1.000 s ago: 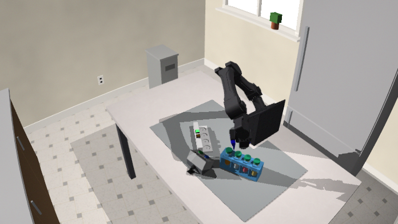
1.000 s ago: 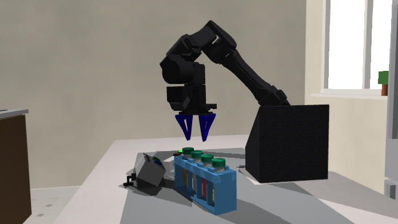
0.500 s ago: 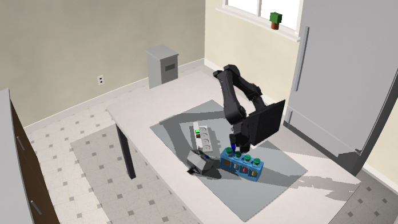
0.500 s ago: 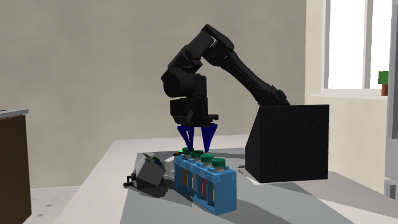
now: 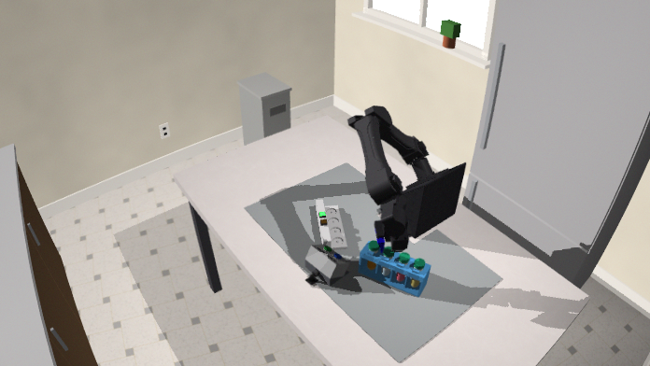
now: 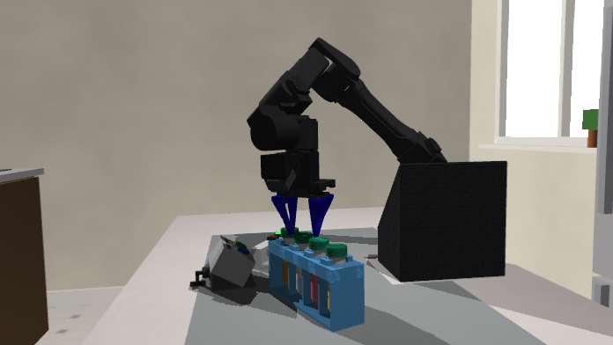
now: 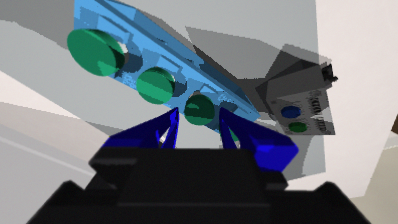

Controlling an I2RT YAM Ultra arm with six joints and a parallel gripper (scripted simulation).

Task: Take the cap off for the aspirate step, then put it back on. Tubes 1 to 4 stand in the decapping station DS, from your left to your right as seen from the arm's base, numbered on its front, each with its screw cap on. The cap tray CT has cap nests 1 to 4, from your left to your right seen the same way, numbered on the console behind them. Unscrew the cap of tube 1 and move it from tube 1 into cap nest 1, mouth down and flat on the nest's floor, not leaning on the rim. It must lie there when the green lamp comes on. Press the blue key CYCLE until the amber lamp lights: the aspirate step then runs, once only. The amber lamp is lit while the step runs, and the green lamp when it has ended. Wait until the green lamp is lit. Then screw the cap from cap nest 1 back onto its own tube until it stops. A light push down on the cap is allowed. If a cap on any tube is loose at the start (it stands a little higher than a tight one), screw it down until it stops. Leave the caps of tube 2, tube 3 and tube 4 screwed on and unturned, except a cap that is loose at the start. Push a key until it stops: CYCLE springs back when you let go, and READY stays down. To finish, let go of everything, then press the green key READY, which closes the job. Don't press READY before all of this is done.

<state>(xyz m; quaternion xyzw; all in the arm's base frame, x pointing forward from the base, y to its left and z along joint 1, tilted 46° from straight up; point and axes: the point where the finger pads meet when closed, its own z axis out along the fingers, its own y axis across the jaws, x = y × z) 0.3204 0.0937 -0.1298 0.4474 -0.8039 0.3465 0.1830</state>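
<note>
The blue decapping station holds four tubes, each with a green cap on. My gripper is open and points straight down over the station's end nearest the key console. In the wrist view its blue fingers stand on either side of the second cap from that end, at about cap height, and I cannot tell if they touch it. The end cap is mostly hidden behind the right finger. The white cap tray has empty nests. A green lamp is lit on its console.
A grey key console with a blue key and a green key stands beside the station's end. The arm's black base box stands behind the station. All stand on a grey mat.
</note>
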